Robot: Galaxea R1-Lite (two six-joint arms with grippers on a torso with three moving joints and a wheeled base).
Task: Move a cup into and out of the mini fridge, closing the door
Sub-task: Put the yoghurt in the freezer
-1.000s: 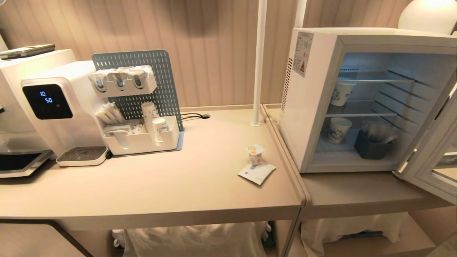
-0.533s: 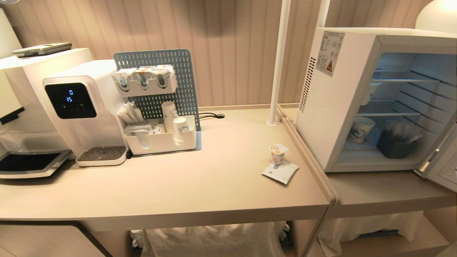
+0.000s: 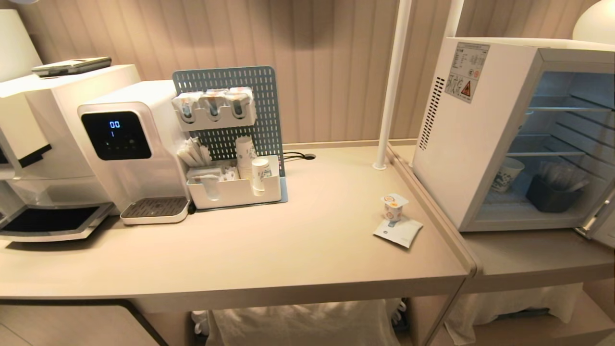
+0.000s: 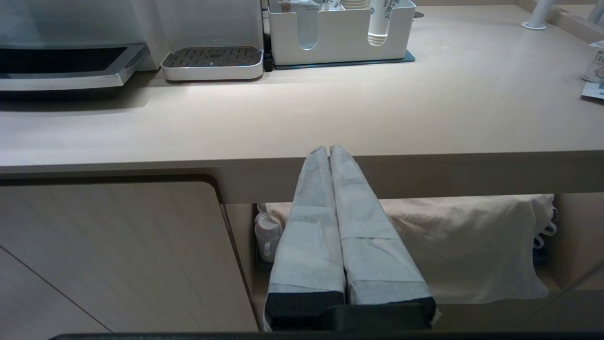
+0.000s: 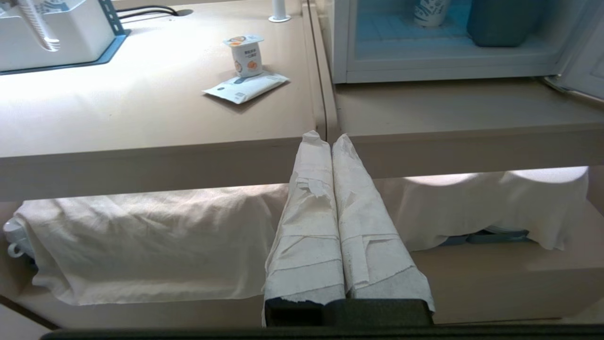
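The cup, a small white tub with an orange mark, stands upright on the beige counter near its right end; it also shows in the right wrist view. To its right the white mini fridge stands with its inside showing. Only a sliver of the swung-out door is in the head view. My left gripper and right gripper are both shut and empty, low in front of the counter's front edge. Neither arm shows in the head view.
A flat white packet lies against the cup's base. A water dispenser and a white organiser with paper cups stand at the back left. A white pole rises beside the fridge. Inside the fridge are a paper cup and a dark bin.
The whole head view has slid to the right, so the camera has moved; the fridge door has passed almost out of the picture. Nothing on the counter has shifted.
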